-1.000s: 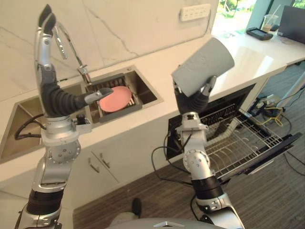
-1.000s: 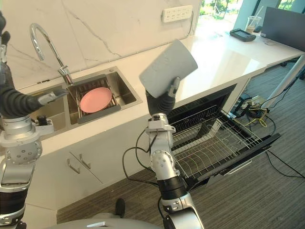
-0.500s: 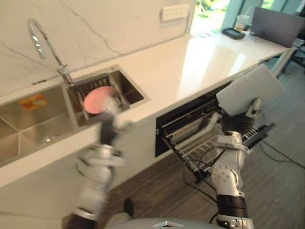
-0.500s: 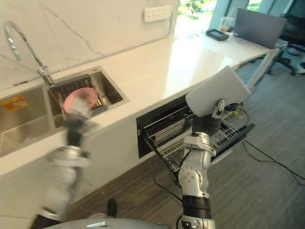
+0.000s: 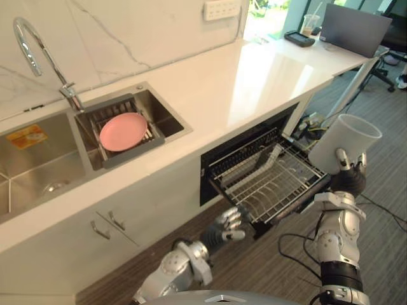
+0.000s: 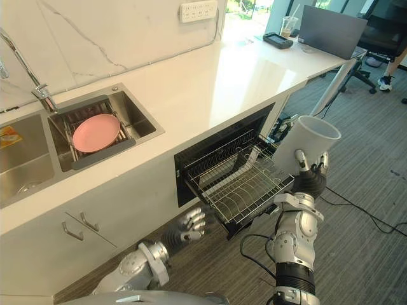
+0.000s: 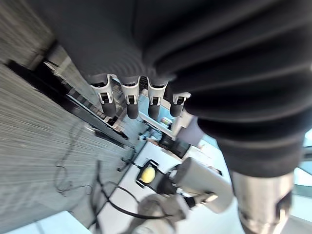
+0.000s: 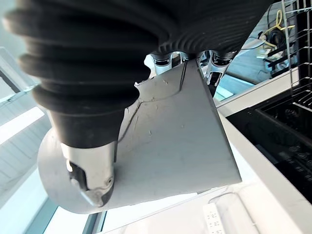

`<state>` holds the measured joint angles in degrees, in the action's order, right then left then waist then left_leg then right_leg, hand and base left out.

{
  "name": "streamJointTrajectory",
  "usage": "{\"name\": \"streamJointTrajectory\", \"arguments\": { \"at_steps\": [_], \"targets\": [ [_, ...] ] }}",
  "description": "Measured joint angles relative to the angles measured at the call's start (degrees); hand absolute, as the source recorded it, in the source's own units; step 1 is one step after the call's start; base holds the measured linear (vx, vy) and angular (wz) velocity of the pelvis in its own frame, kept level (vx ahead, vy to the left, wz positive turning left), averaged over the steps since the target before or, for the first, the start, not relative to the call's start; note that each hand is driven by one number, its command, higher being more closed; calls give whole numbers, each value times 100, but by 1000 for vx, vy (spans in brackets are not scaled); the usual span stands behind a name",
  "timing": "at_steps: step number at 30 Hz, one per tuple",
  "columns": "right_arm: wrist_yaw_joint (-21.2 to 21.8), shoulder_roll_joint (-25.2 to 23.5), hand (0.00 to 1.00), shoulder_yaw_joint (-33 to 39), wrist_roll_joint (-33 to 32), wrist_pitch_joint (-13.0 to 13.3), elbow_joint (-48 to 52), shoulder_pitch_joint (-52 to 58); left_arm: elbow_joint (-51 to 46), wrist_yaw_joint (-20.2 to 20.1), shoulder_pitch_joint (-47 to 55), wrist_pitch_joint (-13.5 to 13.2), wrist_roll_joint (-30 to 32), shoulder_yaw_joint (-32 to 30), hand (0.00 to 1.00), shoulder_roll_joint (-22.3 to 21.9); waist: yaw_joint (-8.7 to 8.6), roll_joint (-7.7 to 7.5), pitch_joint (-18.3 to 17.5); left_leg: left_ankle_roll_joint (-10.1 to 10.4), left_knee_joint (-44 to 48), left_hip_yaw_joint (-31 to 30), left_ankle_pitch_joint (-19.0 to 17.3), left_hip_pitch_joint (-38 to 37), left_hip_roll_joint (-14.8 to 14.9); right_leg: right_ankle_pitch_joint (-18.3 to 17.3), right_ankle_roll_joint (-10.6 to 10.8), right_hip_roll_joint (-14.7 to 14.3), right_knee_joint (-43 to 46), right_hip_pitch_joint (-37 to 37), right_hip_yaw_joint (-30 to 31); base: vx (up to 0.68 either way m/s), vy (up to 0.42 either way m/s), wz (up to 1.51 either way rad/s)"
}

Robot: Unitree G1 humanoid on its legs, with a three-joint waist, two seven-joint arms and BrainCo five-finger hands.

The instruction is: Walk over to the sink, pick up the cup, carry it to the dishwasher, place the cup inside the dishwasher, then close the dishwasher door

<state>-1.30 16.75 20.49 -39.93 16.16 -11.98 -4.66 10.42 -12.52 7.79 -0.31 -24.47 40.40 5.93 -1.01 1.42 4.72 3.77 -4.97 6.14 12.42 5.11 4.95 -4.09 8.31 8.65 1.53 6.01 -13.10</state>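
Left eye view | white counter (image 5: 254, 70) | steel sink (image 5: 44, 162) | striped grey floor (image 5: 254, 273)

Both arms are silver-grey, built of rounded segments with black bands between (the right arm (image 5: 337, 244) shows a disc-shaped joint). A dark ribbed cover sheathes the left hand (image 5: 227, 224) and right hand (image 5: 348, 180); the fingers (image 7: 127, 105) are silver, dark-tipped.

Both eye views look down from the head, sharing the sink (image 5: 38, 165) and dishwasher rack (image 5: 267, 184); wrist views look closely along left hand (image 7: 129, 100) and right hand (image 8: 90, 176).
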Motion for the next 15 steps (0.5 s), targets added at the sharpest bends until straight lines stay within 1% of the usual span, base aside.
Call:
{"name": "streamJointTrajectory", "arguments": {
  "at_steps": [1, 2, 3, 4, 5, 6, 7, 8, 9, 10, 11, 13, 14, 15],
  "targets": [
    [-1, 0, 100, -6, 45, -19, -126, -1, 362, 248, 14, -1, 447, -117, 0, 37, -2, -15, 9, -21, 0, -38, 17, 0, -28, -8, 10, 4, -11, 29, -47, 35, -22, 13],
    [3, 2, 100, -29, 250, -29, -266, -13, 737, 581, 33, 7, 989, -318, 0, 58, 5, -32, 20, -27, 0, -95, 21, -11, -33, -13, 16, 11, -22, 71, -86, 31, -24, 17],
    [-2, 2, 100, -46, 357, -53, -335, -13, 952, 796, 35, 25, 1313, -445, 0, 70, 3, -40, 25, -28, 0, -130, 22, -16, -43, -13, 17, 13, -26, 114, -125, 36, -31, 24],
    [-12, 18, 100, -142, 557, -104, -491, -21, 1362, 1199, 38, 35, 1922, -738, 0, 106, -4, -71, 44, -23, 0, -161, 26, -25, -56, -21, 30, 15, -35, 175, -197, 24, -31, 26],
    [-25, 26, 100, -262, 739, -170, -649, -31, 1716, 1544, 62, 35, 2488, -1079, 0, 159, 30, -107, 66, -21, 0, -171, 26, -29, -59, -31, 36, 11, -40, 204, -241, 13, -26, 23],
    [-30, 26, 100, -329, 838, -193, -745, -54, 1860, 1683, 85, 36, 2728, -1251, 0, 192, 53, -122, 76, -17, 0, -178, 29, -28, -59, -33, 37, 9, -46, 212, -257, -4, -25, 14],
    [-50, 25, 100, -427, 925, -254, -872, -83, 2078, 1905, 124, 33, 3132, -1512, 0, 252, 74, -124, 77, -16, 0, -204, 30, -26, -67, -34, 38, 9, -65, 240, -299, -4, -28, 18],
    [-68, 19, 100, -514, 1072, -300, -1040, -106, 2313, 2175, 203, 33, 3586, -1762, 0, 340, 100, -182, 112, -15, 0, -265, 29, -27, -96, -42, 49, 16, -93, 297, -363, -4, -31, 26],
    [-119, 19, 100, -592, 1133, -335, -1201, -133, 2477, 2382, 250, 35, 3971, -2017, 0, 470, 117, -183, 116, -15, 0, -308, 27, -31, -129, -51, 62, 34, -111, 344, -428, -5, -23, 30],
    [-167, 17, 100, -616, 1146, -377, -1240, -135, 2481, 2475, 281, 32, 4103, -2173, 0, 487, 119, -202, 136, -19, -1, -331, 23, -27, -149, -58, 71, 43, -118, 372, -479, -17, -13, 25],
    [-287, 14, 100, -655, 1297, -414, -1427, -201, 2527, 2672, 311, 61, 4447, -2394, 0, 531, 171, -243, 170, -9, -1, -336, 5, -31, -170, -73, 86, 64, -119, 384, -498, -29, -1, 13],
    [-440, 2, 100, -743, 1519, -507, -1615, -364, 2692, 2849, 309, 154, 4802, -2565, 0, 632, 212, -283, 226, -13, -1, -323, -14, -42, -207, -89, 98, 103, -116, 384, -493, -32, 5, 2],
    [-550, 7, 100, -800, 1623, -530, -1624, -463, 2820, 2909, 308, 220, 4958, -2661, 0, 661, 236, -284, 347, -20, -1, -322, -20, -38, -227, -100, 102, 119, -111, 380, -491, -57, 9, 3],
    [-680, 19, 100, -835, 1793, -559, -1626, -595, 2906, 2990, 302, 319, 4964, -2792, 0, 670, 237, -280, 507, -27, 0, -316, -23, 1, -229, -124, 75, 119, -111, 350, -493, -68, 10, 4]
  ]
}}
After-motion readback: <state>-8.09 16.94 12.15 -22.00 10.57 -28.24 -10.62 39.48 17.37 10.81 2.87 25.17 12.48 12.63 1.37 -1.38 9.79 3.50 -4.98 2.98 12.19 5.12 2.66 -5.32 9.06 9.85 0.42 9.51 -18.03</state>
